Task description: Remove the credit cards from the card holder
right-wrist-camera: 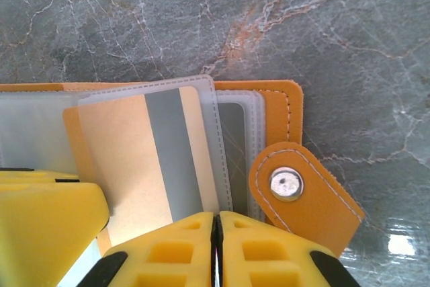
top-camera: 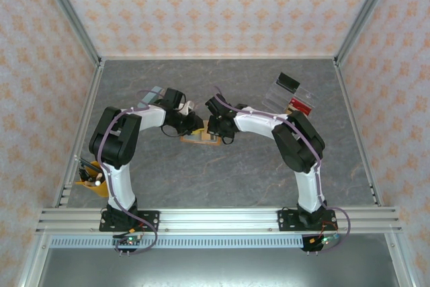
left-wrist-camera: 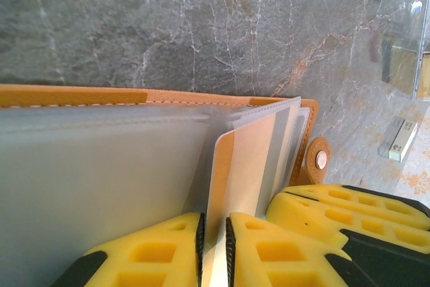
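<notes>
Left pincer (left-wrist-camera: 213, 250) closing on a credit card (left-wrist-camera: 245, 166), right pincer (right-wrist-camera: 216, 250) closed tight beside the card holder (right-wrist-camera: 282, 102) pockets: draw the card straight out, holder pinned flat

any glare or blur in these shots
Left wrist: the greyish see-through pockets of the flat orange card holder look soft and hazy near the lens. Right wrist: a bright glare patch on the grey marble table. Top external: even light, no harsh shadows.
</notes>
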Action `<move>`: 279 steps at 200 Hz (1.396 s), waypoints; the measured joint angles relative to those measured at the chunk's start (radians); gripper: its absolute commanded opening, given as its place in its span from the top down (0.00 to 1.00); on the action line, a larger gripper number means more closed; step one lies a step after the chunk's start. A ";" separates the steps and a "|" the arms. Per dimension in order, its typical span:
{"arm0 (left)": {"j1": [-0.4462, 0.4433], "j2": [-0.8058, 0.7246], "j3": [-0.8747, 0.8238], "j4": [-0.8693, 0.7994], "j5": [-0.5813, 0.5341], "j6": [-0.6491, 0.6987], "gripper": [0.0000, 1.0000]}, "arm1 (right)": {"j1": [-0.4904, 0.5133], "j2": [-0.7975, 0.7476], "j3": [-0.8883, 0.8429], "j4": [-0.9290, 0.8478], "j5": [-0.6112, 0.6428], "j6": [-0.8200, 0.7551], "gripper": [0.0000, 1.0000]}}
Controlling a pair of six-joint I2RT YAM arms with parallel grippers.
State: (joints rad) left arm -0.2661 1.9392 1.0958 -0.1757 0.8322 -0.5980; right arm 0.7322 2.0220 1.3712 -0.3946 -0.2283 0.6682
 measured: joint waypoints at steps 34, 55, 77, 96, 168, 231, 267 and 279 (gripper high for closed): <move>0.007 -0.002 -0.011 0.011 0.008 0.000 0.85 | 0.000 0.001 0.002 -0.002 0.000 0.000 0.90; 0.013 -0.013 -0.025 0.016 0.017 0.000 0.86 | 0.000 0.002 0.003 -0.001 0.000 0.000 0.90; 0.016 -0.029 -0.038 0.016 0.018 0.000 0.88 | 0.000 0.003 0.004 0.000 0.000 0.000 0.90; 0.021 -0.048 -0.048 0.016 0.024 0.001 0.89 | 0.000 0.003 0.003 0.006 0.001 0.000 0.90; 0.033 -0.093 -0.076 0.002 0.019 0.014 0.93 | 0.002 0.003 -0.004 0.028 0.001 0.004 0.91; 0.053 -0.101 -0.090 -0.013 0.016 0.021 0.95 | 0.002 0.002 -0.006 0.029 0.001 0.008 0.91; 0.076 -0.172 -0.122 -0.055 -0.013 0.022 0.99 | 0.000 -0.006 -0.021 0.051 -0.008 0.014 0.89; 0.084 -0.210 -0.132 -0.076 -0.032 0.023 1.00 | -0.002 -0.010 -0.029 0.061 -0.016 0.015 0.89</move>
State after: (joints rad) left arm -0.1825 1.7290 0.9638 -0.2512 0.8005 -0.5751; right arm 0.7303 2.0125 1.3426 -0.3340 -0.2447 0.6834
